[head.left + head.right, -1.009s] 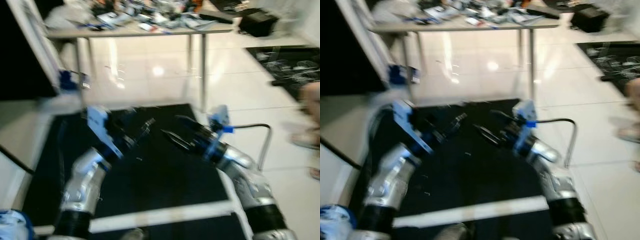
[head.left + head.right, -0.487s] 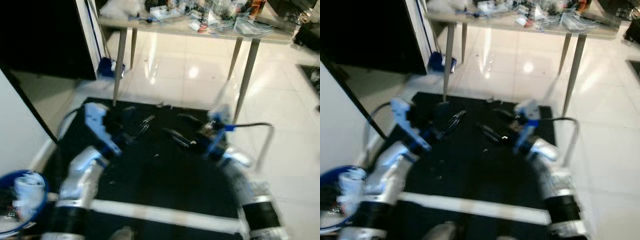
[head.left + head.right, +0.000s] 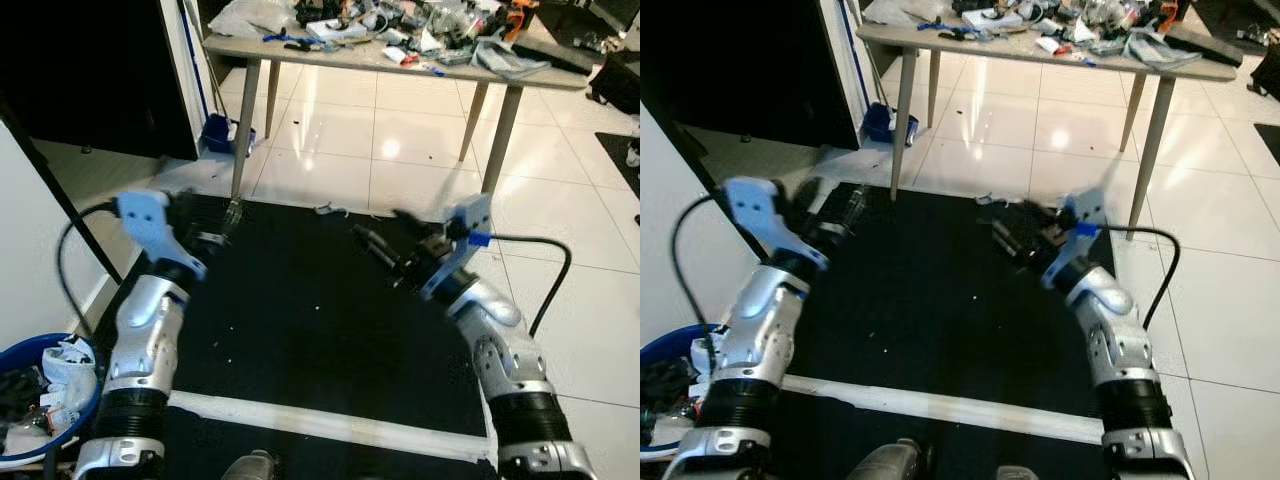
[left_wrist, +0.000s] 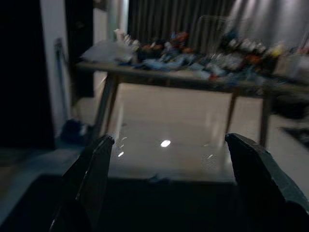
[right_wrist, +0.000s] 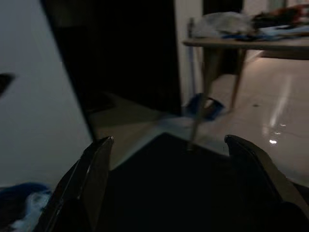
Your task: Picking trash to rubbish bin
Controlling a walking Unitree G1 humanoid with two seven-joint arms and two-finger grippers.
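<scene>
A round blue rubbish bin point(image 3: 48, 420) sits on the floor at about 8 o'clock, down by the robot's left arm and just beside the black mat point(image 3: 320, 330). It stands upright with its top open. Inside there is white crumpled trash point(image 3: 70, 357) and some dark bits. A small pale scrap point(image 3: 325, 209) lies at about 12 o'clock, on the far edge of the mat near the table legs. It is too small to tell what it is.
</scene>
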